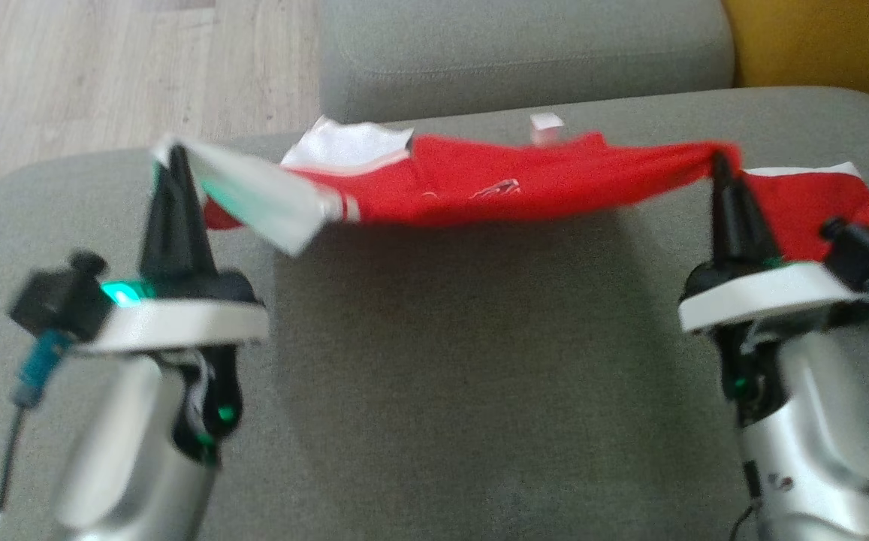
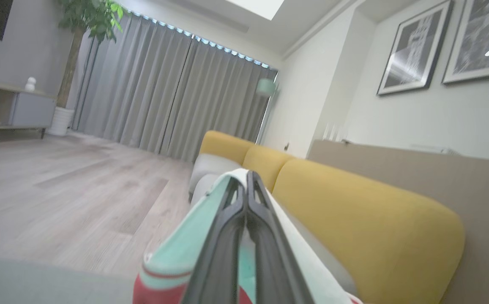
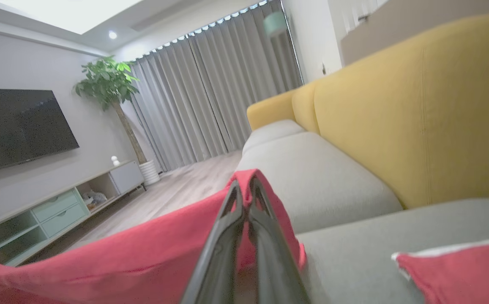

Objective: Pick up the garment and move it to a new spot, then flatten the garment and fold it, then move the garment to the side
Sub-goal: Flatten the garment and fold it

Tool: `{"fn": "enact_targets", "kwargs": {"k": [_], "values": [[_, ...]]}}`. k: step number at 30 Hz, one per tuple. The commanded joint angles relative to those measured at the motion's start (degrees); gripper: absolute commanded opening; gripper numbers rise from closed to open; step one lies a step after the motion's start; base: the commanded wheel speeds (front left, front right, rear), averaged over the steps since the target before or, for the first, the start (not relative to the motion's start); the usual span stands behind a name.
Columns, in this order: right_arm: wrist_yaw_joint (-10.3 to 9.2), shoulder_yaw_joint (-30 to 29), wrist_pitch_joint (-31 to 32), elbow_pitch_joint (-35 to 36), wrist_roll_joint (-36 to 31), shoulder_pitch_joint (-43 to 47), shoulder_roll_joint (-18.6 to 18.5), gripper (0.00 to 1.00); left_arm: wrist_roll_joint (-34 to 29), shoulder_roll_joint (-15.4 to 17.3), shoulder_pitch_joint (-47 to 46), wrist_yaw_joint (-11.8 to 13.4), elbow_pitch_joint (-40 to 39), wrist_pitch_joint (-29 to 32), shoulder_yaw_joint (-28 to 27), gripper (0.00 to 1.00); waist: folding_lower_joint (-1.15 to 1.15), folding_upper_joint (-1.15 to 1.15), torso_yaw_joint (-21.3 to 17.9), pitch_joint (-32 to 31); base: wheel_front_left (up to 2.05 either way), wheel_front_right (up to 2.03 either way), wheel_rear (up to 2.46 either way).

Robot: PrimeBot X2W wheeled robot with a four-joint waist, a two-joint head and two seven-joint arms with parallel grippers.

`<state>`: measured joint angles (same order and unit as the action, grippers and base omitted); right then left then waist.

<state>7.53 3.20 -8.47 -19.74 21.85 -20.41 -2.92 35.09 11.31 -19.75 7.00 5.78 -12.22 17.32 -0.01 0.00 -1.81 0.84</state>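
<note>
The left tool (image 1: 176,154) is pinched shut on the red-and-white shirt's (image 1: 494,188) pale sleeve and the right tool (image 1: 719,161) on red cloth. The shirt hangs taut above the grey sofa seat's (image 1: 442,361) back edge. Both bites look thin, so harder pulling could slip a corner free.

Inside a home living room: sofa (image 3: 375,126) with grey seats and yellow backs, wall-hung TV (image 3: 16,126) above a low cabinet (image 3: 58,207) (drawers pale green), potted plant (image 3: 107,80) beside floor-length grey curtains (image 2: 164,93), two framed pictures (image 2: 413,50) on a white wall, pale wood floor (image 2: 58,190), lit ceiling panel overhead.
</note>
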Motion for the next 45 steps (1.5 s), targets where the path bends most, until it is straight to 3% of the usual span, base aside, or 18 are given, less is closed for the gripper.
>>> {"fn": "enact_targets", "kwargs": {"k": [1, 7, 18, 22, 26, 32, 39, 45], "values": [[-0.04, 0.82, 0.39, 2.90, -0.49, -2.27, 0.04, 0.00, 0.34, 1.65, -4.78, -0.08, -2.72, 0.08, -2.95, 0.00, 0.01, 0.00, -0.10, -0.41, 0.00, 0.00, 0.00], [-0.04, -2.40, 6.20, 15.86, -3.43, -4.71, 0.02, 0.00, 1.72, 2.11, -10.27, 0.68, -9.05, 1.85, -5.03, 0.00, 0.01, 0.00, -0.17, -1.50, 0.00, 0.00, 0.00], [-0.04, -6.24, 22.77, 41.49, -9.44, -2.37, -0.22, 0.00, 5.22, 1.44, -11.55, 6.52, -33.49, 8.44, -7.86, 0.00, 0.01, 0.00, -0.08, -0.09, 0.00, 0.00, 0.00], [-0.04, -8.38, 27.65, 45.02, -9.28, -3.45, -0.06, 0.00, 6.03, 3.26, -14.77, 6.57, -32.44, 11.94, -8.32, 0.00, 0.01, 0.00, 0.03, 2.77, 0.00, 0.00, 0.00], [-0.04, -10.18, 29.53, 39.20, -3.16, -9.16, 0.01, 0.00, 8.42, 4.81, -21.30, 3.94, -22.37, 14.40, -8.91, 0.00, 0.01, 0.00, 0.00, 7.77, 0.00, 0.00, 0.00], [-0.04, -8.72, 27.04, 22.11, -5.56, -25.62, -0.36, 0.00, 8.30, 8.30, -36.83, -2.15, 1.50, 14.18, -9.42, 0.00, 0.01, 0.00, 0.09, 16.43, 0.00, 0.00, 0.00], [-0.04, -7.25, 14.25, -1.16, -11.33, -48.16, -2.65, 0.00, 4.01, 9.50, -57.84, -7.30, 22.13, 7.25, -8.25, 0.00, 0.01, 0.00, 0.46, 21.66, 0.00, 0.00, 0.00], [-0.04, -5.80, 4.42, -12.41, -14.64, -54.89, -3.98, 0.00, 1.97, 8.46, -64.30, -10.43, 31.08, 1.95, -6.35, 0.00, 0.01, 0.00, 1.19, 22.02, 0.00, 0.00, 0.00]]}}
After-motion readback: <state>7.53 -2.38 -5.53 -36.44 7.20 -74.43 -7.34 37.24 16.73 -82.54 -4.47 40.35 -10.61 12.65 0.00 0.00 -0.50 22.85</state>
